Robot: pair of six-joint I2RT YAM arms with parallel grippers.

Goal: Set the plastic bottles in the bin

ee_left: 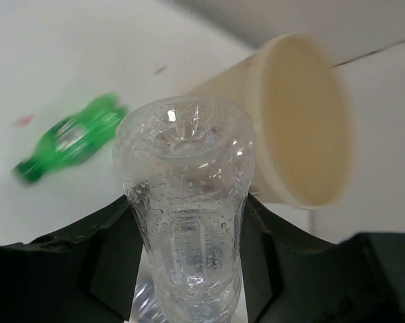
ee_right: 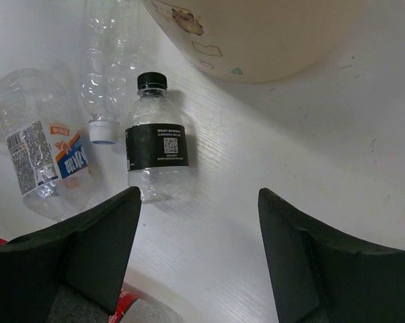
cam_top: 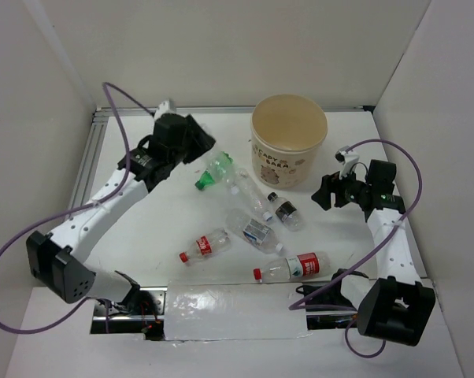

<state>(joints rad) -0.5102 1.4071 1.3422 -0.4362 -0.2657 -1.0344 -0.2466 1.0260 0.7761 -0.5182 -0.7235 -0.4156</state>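
Overhead, the left gripper (cam_top: 199, 142) only partly conceals its load; the wrist view shows its jaws clamped on a clear bottle (ee_left: 182, 182), the bin (ee_left: 303, 121) beyond, a blurred green bottle (ee_left: 68, 138) to one side. Right gripper (ee_right: 199, 256): jaws spread, empty, near a black-labelled bottle (ee_right: 157, 148) on the table (ee_right: 290, 148). Bin rim is cut off there.

place: robot lab cell | evidence: white partition walls (cam_top: 221, 47), white table (cam_top: 339, 236), aluminium rail (cam_top: 221, 111), 2 cabled arms (cam_top: 103, 205)
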